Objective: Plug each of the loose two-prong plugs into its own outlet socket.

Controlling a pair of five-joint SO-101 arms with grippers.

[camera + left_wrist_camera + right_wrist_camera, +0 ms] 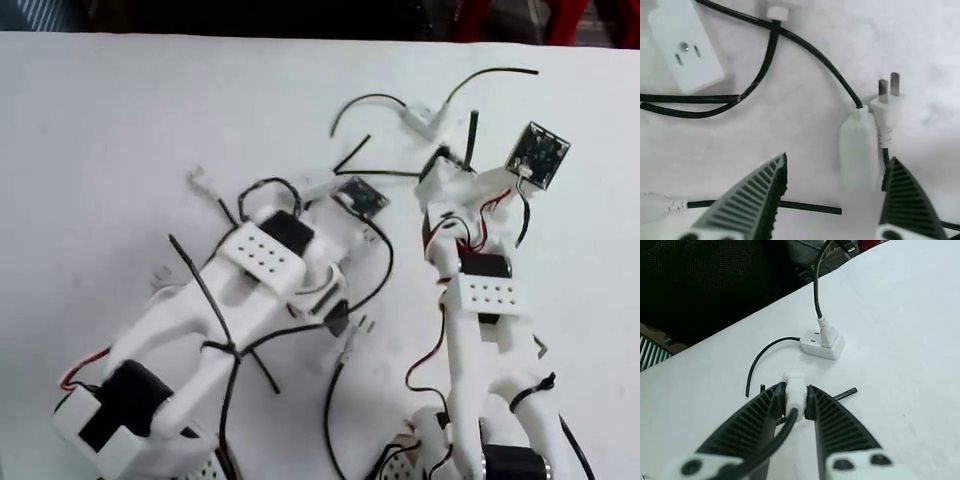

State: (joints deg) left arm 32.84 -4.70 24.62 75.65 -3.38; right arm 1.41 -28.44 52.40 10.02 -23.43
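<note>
Left gripper [837, 165]: fingers [757, 197] spread wide, gripping nothing, low over the white desk [100, 120]. Between them lies a white connector block [857, 150] with a black cable [810, 48] running into its far end. A loose two-prong plug [887, 105] lies flat just beside the block, prongs pointing away from the gripper, its cord passing close by one fingertip. I place this pair near the middle of the desk, somewhat toward the near edge. Farther off, an outlet socket [685, 47] lies face up, slots showing. Right gripper [795, 389]: fingers narrow, clamped on a white plug [794, 379], its black cord trailing back between them. Beyond it, toward the far edge, an outlet block [822, 347] carries a seated plug [826, 334]. The desk is plain white and strewn with black cable ends. The room is dark past the far edge.
</note>
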